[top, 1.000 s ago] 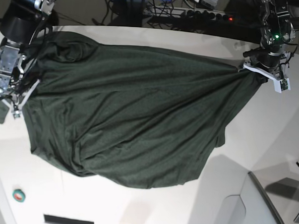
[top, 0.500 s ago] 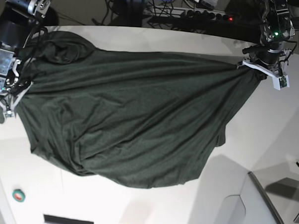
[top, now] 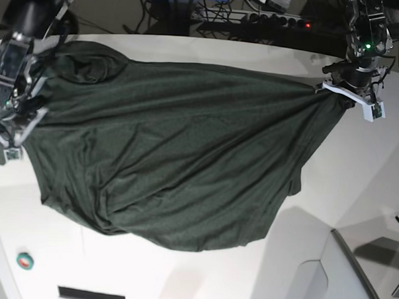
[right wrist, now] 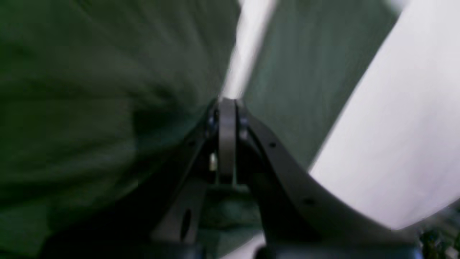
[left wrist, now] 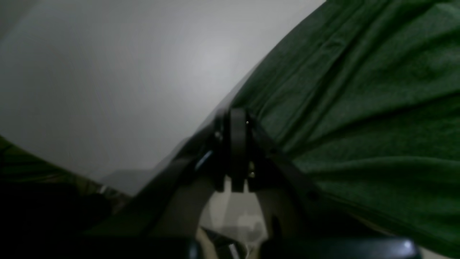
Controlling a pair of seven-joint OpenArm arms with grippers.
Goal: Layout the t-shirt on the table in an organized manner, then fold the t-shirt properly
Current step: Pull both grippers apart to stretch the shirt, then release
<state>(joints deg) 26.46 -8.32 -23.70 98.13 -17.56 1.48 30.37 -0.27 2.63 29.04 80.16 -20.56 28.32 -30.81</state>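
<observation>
Stretching the t-shirt (top: 172,161) across the table (top: 357,176) near its far edge: left gripper (top: 331,88) and right gripper (top: 18,125) both pinch fabric, wrinkles remain, folding not begun.

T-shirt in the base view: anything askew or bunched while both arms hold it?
Yes. The t-shirt lies skewed on the table: stretched between the left gripper and right gripper, its lower edge sagging in loose folds, with a bunched lump at its upper-left corner.
</observation>
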